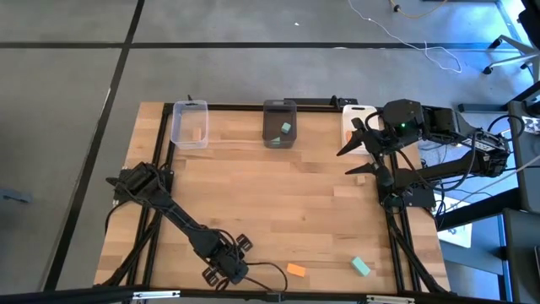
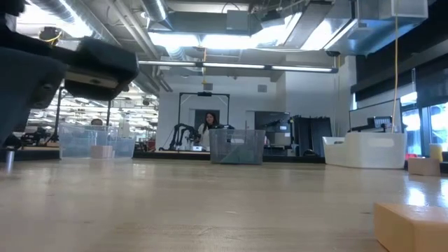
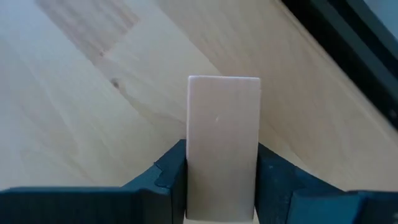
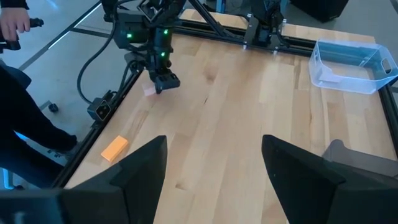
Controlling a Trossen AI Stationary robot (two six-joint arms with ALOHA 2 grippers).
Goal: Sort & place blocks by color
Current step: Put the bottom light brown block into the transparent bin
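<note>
My left gripper (image 1: 221,272) is near the table's near edge, shut on a pale tan block (image 3: 224,124); the right wrist view shows that gripper (image 4: 163,81) too. An orange block (image 1: 296,270) and a teal block (image 1: 361,267) lie flat on the table near the near edge. Another tan block (image 1: 361,178) lies by the right rail. Two teal blocks sit in the grey bin (image 1: 279,108), and a tan one (image 1: 198,133) in the clear bin (image 1: 189,105). My right gripper (image 1: 346,163) hangs open over the table's right side, beside the white bin (image 1: 350,114). My left gripper pinches the tan block by its two long sides (image 3: 193,168), one finger (image 3: 168,180) on each side. The fingers point down across the block, which is held flat between the fingertips. They come slanting down toward the near edge. Whether the block touches the table cannot be told.
Three bins stand in a row along the far edge: clear (image 2: 94,143), grey (image 2: 236,147), white (image 2: 364,150). Black rails run along the table's left and right sides. A block (image 2: 413,224) lies close to the low camera. A person (image 2: 210,126) sits far behind the table.
</note>
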